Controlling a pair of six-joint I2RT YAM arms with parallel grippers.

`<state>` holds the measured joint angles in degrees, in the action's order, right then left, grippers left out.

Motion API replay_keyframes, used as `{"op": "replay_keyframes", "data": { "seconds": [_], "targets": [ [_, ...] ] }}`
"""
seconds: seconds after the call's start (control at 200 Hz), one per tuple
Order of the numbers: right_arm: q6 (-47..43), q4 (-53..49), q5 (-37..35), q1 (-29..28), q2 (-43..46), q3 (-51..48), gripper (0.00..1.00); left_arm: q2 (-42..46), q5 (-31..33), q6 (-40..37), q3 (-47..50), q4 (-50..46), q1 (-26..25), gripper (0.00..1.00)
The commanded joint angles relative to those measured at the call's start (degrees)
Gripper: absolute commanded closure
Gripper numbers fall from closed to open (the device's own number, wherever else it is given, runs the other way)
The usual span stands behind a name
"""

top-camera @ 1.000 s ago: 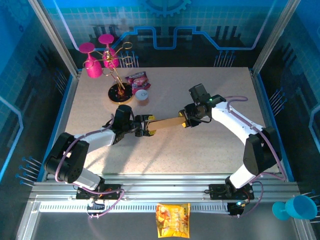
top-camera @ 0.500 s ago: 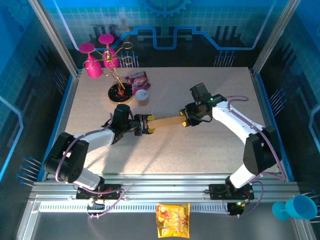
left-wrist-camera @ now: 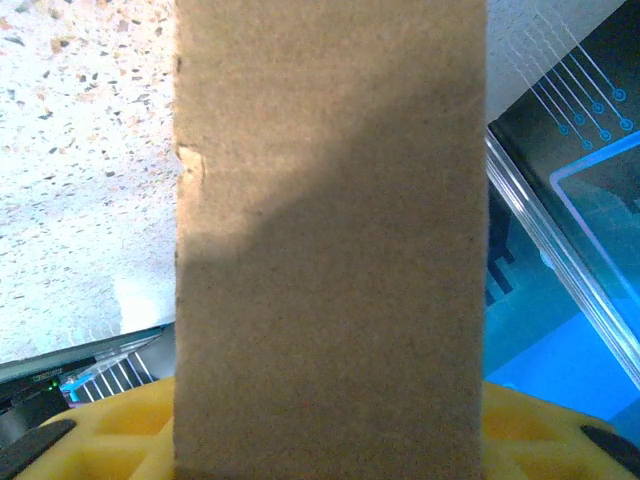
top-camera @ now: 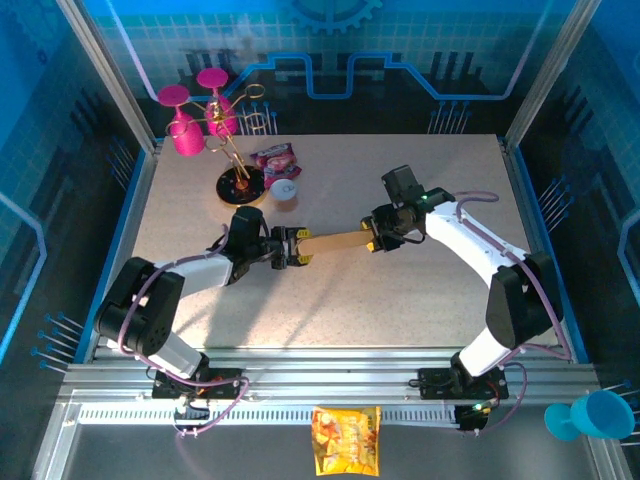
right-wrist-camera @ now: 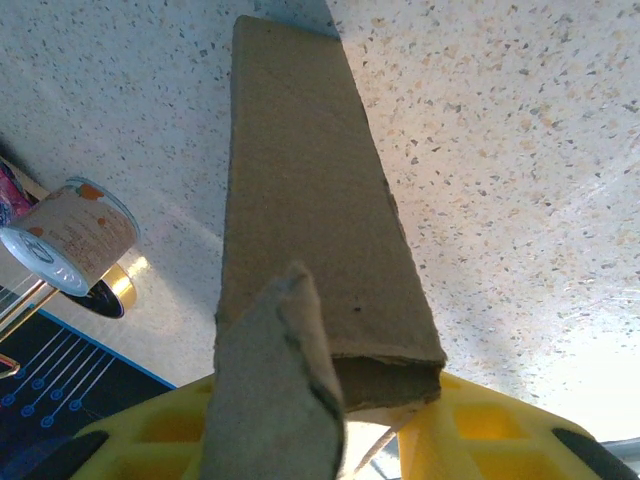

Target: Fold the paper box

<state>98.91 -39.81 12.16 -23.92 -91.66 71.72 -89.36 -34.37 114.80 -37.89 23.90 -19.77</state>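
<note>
Item: paper box [top-camera: 335,242], plain brown cardboard, folded into a long flat strip, no print or label on any visible face. Location: middle of the speckled table [top-camera: 400,310], spanning between the 2 arms, left end slightly nearer than right end. Left gripper [top-camera: 292,248]: closing around the left end; the left wrist view has yellow fingers [left-wrist-camera: 110,430] flanking the board on both sides. Right gripper [top-camera: 374,240]: clamped on the right end. The left wrist view gives 1 bare face with a small nick on its left edge. The right wrist view alone gives the hollow end of the strip and a loose curled flap [right-wrist-camera: 275,390] standing up at the fingers [right-wrist-camera: 500,430]. The same view brings close a small can [right-wrist-camera: 65,235] with orange print, too blurred to read. The top view adds a pink packet [top-camera: 274,158], a stand with pink cups [top-camera: 190,125] at far left, an orange-yellow snack packet [top-camera: 346,440] on the near rail and a blue cup [top-camera: 590,415] at near right; lettering illegible.
</note>
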Motion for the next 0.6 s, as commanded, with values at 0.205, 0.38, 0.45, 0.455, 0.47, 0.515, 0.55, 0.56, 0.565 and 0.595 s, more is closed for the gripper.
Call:
{"op": "replay_keyframes", "data": {
  "seconds": [0.205,0.38,0.45,0.455,0.47,0.515,0.55,0.56,0.565,0.595],
  "targets": [
    [-1.28,-3.52,0.05,0.06,-1.50,0.35,0.64,-2.13,-0.28,19.41,-1.97,3.68,-0.18,0.50],
    [-1.18,-3.35,0.22,0.11,-1.59,0.11,0.64,-2.46,0.00,19.49,-2.12,4.02,-0.35,0.51],
    [-1.09,-3.34,0.40,0.10,-1.67,0.08,0.64,-2.91,-0.14,19.36,-2.70,3.85,-0.51,0.51],
    [-1.05,-3.30,0.40,0.10,-1.68,0.08,0.64,-2.96,-0.16,19.34,-2.71,3.91,-0.52,0.51],
    [-1.01,-3.26,0.48,0.07,-1.62,0.08,0.64,-3.07,-0.09,19.32,-2.80,4.00,-0.61,0.51],
    [-0.95,-3.17,0.47,0.09,-1.60,0.08,0.64,-3.34,-0.07,19.32,-3.12,4.04,-0.71,0.52],
    [-0.93,-3.17,0.48,0.02,-1.55,0.08,0.64,-3.53,0.08,19.32,-3.22,4.04,-0.79,0.53],
    [-0.90,-3.12,0.49,0.08,-1.58,0.08,0.64,-3.54,0.09,19.32,-3.30,4.00,-0.77,0.54],
    [-0.86,-3.10,0.49,0.05,-1.59,0.04,0.64,-3.58,0.14,19.36,-3.32,4.03,-0.83,0.54],
    [-0.83,-3.02,0.58,0.02,-1.59,0.08,0.64,-3.70,0.25,19.37,-3.38,4.03,-0.88,0.56]
  ]
}}
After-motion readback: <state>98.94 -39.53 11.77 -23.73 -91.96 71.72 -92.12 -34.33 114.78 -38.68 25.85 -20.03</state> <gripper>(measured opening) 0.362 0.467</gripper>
